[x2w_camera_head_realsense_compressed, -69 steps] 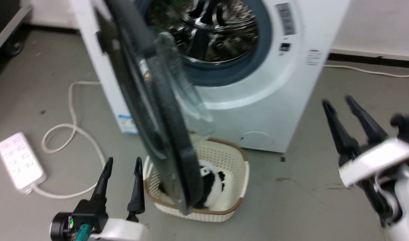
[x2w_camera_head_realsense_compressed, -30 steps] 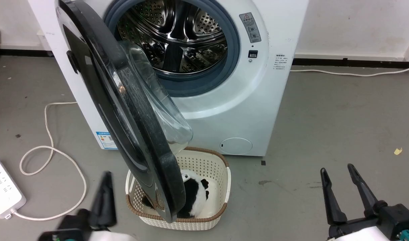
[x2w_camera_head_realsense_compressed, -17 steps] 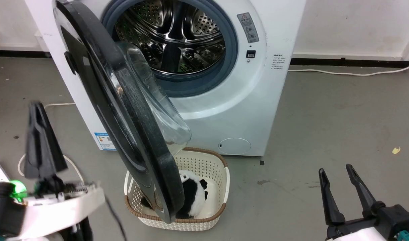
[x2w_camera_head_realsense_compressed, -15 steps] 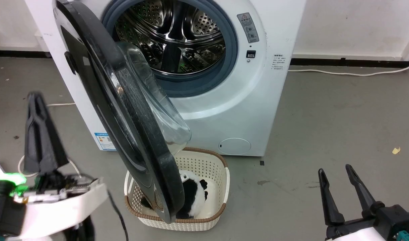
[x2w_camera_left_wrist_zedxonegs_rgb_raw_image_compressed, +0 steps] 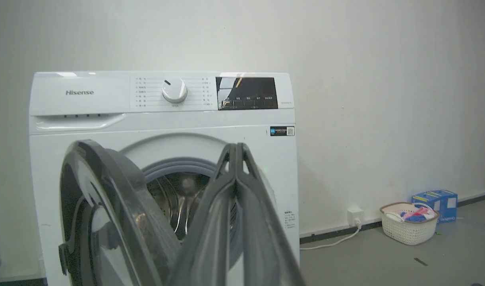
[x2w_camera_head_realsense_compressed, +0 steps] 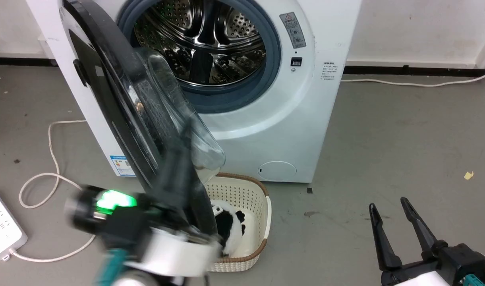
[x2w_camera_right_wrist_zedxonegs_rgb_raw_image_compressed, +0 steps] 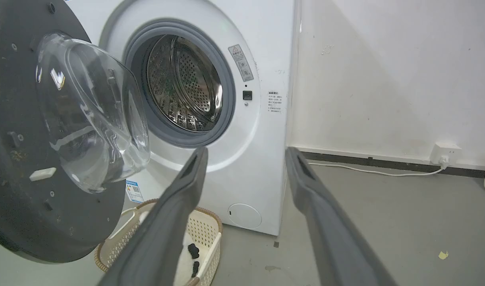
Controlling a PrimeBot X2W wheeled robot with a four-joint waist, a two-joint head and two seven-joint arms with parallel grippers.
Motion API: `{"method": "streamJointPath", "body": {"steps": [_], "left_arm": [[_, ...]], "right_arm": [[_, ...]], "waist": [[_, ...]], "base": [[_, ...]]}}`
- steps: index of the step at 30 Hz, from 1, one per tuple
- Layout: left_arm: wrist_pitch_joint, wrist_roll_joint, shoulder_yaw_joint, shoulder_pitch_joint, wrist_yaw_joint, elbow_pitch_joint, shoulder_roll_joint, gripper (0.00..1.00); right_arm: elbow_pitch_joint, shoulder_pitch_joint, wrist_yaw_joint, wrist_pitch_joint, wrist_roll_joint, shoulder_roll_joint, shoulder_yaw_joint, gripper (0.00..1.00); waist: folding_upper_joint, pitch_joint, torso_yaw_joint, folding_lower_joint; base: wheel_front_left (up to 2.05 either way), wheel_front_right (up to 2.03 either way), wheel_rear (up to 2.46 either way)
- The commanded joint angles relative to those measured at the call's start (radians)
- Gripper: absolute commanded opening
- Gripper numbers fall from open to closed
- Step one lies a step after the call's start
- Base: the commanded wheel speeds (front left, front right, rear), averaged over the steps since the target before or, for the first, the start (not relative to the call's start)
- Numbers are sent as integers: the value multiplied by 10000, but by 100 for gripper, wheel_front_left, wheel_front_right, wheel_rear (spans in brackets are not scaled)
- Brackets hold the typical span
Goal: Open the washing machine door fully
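the washing machine door (x2w_camera_head_realsense_compressed: 123, 107) is shown part-open, swung out to the left of the white machine (x2w_camera_head_realsense_compressed: 290, 119), its lower rim above a basket (x2w_camera_head_realsense_compressed: 262, 206). the left gripper (x2w_camera_left_wrist_zedxonegs_rgb_raw_image_compressed: 236, 150), fingers pressed together, is blurred against the door's lower edge; contact cannot be judged. the right gripper (x2w_camera_head_realsense_compressed: 387, 204) is spread wide, well apart at lower right.

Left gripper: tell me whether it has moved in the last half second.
Yes. In the head view the left gripper has swung right, from beside the white cable to the lower rim of the washing machine door, above the basket.
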Motion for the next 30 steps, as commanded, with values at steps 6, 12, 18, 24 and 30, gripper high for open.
{"method": "streamJointPath", "body": {"steps": [6,12,18,24,30], "left_arm": [[389,-79,-1240,578,255,952,-71,0],[409,-511,-1806,790,558,2264,-90,0],[282,-1079,-1521,719,741,3818,-75,0],[-269,-1348,-1062,596,788,4865,131,0],[-402,-1457,-1080,686,788,5209,169,0]], "right_arm": [[47,-90,8,-45,78,45,19,100],[34,-175,8,-45,8,45,-34,100],[78,-249,8,-45,316,45,-80,100],[137,-138,8,-45,460,45,-152,100],[176,-60,8,-45,484,45,-194,100]], "waist": [[0,163,-2,0],[0,349,31,0],[0,524,81,0],[0,514,628,0],[0,366,1481,0]], "base": [[0,0,0],[0,0,0],[0,0,0],[0,0,0],[0,0,0]]}}
